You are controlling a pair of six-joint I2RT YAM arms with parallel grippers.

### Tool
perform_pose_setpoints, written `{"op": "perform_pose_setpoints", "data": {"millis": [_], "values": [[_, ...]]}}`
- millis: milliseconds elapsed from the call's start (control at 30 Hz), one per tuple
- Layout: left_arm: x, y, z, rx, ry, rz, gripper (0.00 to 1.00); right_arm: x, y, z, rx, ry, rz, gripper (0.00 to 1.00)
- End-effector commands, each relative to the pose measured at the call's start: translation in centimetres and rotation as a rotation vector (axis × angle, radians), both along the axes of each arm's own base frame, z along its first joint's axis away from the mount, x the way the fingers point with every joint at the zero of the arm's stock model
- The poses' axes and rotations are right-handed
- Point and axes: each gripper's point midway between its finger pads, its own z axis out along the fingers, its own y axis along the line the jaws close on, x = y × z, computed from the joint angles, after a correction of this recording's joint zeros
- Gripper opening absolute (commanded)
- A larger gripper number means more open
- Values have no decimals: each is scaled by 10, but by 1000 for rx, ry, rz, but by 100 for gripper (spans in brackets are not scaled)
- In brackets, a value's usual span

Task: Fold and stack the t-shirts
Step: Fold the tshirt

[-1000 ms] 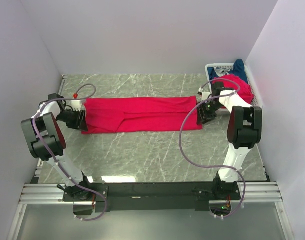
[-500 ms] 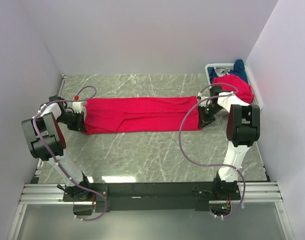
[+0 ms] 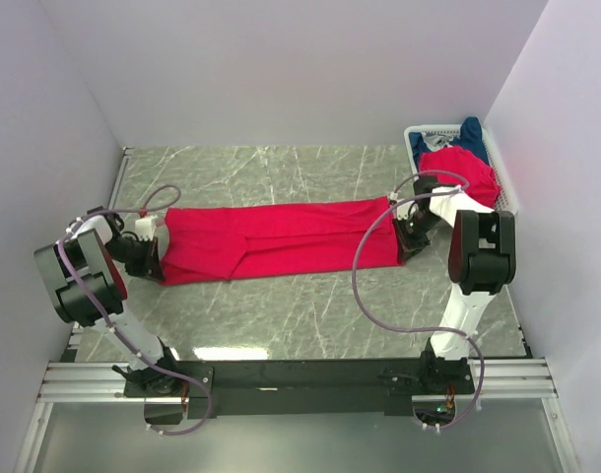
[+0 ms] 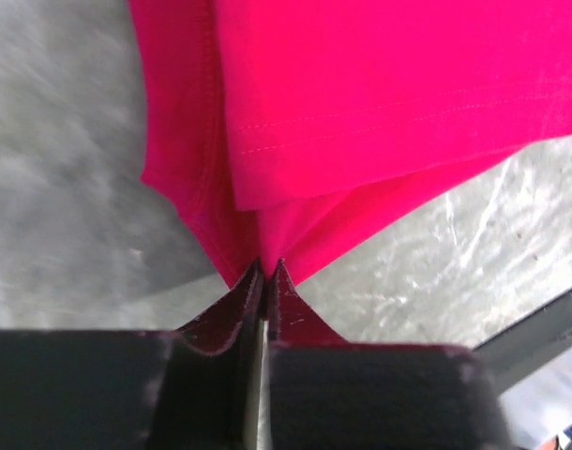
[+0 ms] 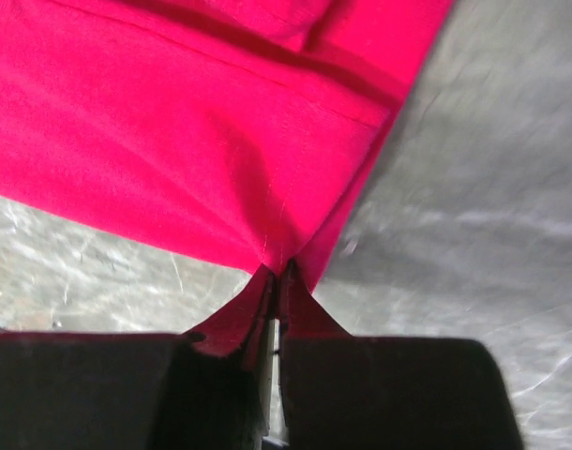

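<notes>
Stretching across the grey marble table (image 3: 310,305), a bright red t-shirt (image 3: 281,236) lies folded into a long band that runs almost from one arm to the other. The left gripper (image 4: 264,272) has its jaws pinched fully together on a corner at the shirt's left end, where the cloth gathers to a point between them and a stitched hem fans out beyond. The right gripper (image 5: 277,272) does the same at the right end, its jaws closed tight on a corner of the red cloth. Off in the far right corner stands a white mesh basket (image 3: 416,138), with a second red t-shirt (image 3: 463,169) heaped in it and a dark blue t-shirt (image 3: 470,131) at its far rim.
</notes>
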Motion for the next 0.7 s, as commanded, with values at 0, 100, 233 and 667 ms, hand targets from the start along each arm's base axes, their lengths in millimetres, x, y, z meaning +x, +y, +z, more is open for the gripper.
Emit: {"op": "perform_pose_setpoints", "data": {"millis": [0,100,233,667], "values": [[-14,1,5,28,-3,-21,7,-15,-14,13,-64,-8,43,16],[-13,0,14,10,-40,-14,37,-14,-6,32,-17,-62,55,40],[-1,5,47,-40,-120,13,47,0,20,87,98,-205,57,42],[29,-9,74,-201,-175,133,54,3,238,155,593,-281,184,35]]}}
